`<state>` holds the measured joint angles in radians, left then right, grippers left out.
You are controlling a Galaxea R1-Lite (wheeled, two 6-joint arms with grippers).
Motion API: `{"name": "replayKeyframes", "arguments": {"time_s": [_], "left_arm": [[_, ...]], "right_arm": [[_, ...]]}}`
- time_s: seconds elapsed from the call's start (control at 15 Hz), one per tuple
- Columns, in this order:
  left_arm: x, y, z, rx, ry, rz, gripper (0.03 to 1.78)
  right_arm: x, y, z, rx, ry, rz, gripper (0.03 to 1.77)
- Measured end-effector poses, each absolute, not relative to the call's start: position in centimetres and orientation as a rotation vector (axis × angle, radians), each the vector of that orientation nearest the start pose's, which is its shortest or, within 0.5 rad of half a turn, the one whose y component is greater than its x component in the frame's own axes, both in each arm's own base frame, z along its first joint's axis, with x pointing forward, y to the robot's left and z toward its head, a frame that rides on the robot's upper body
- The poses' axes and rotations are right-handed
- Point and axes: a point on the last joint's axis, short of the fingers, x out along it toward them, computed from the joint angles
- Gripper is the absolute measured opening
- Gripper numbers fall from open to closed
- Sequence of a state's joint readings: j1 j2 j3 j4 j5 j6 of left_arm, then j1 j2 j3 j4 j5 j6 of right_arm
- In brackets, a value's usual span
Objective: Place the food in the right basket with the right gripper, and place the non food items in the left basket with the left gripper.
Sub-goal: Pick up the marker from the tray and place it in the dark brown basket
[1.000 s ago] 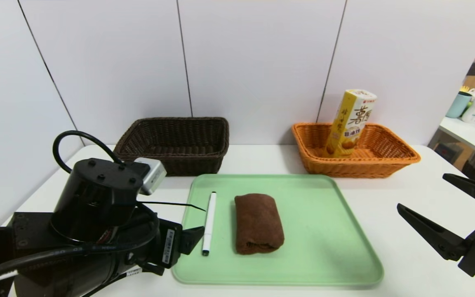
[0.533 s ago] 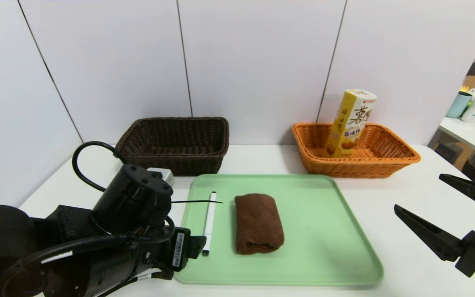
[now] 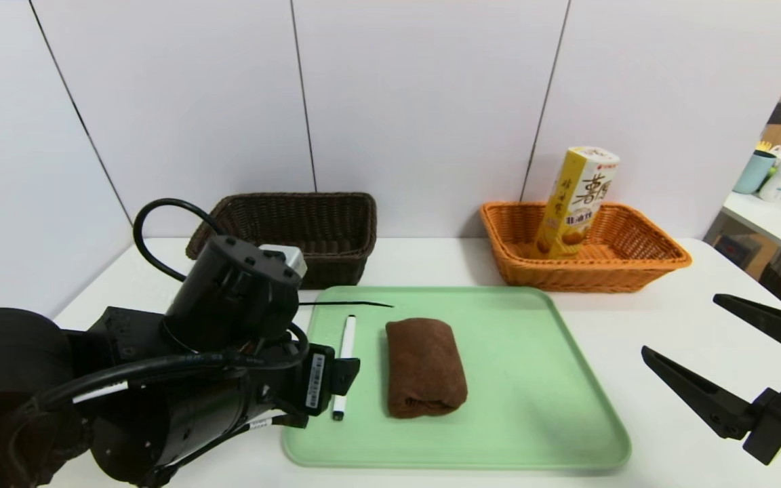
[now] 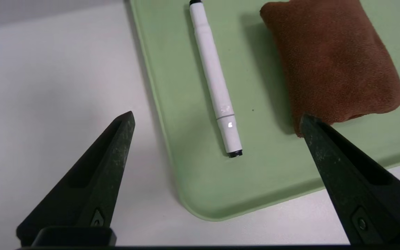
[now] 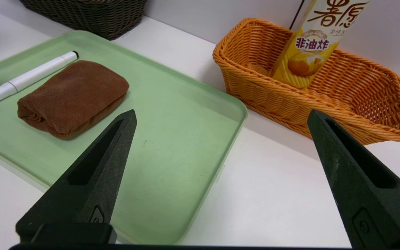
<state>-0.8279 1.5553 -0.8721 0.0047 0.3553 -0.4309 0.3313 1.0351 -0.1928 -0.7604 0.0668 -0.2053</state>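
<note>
Tray's (image 3: 512, 379) R side open; towel (image 3: 426, 366) (bulky) blocks mid-L.

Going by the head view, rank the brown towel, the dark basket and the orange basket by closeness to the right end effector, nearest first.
1. Orange basket: behind the tray's right side, holding the snack box.
2. Brown towel: on the tray.
3. Dark basket: back left.
</note>
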Motion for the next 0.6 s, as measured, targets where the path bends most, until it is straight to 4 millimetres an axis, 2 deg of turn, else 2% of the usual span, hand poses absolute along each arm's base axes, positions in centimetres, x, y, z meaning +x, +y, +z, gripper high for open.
{"name": "replayKeyframes", "arguments": {"time_s": [0.2, 0.6], "left_arm": [[17.9, -19.0, 19.3, -0.024, 0.618, -0.350, 1.69], [18.5, -21.1, 18.8, -0.007, 0.633, -0.301, 1.69]], "right_arm": [[11.4, 4.1, 16.8, -0.213, 0.045, 0.406, 1.69], [11.3, 4.1, 16.9, -0.215, 0.041, 0.404, 1.69]]}}
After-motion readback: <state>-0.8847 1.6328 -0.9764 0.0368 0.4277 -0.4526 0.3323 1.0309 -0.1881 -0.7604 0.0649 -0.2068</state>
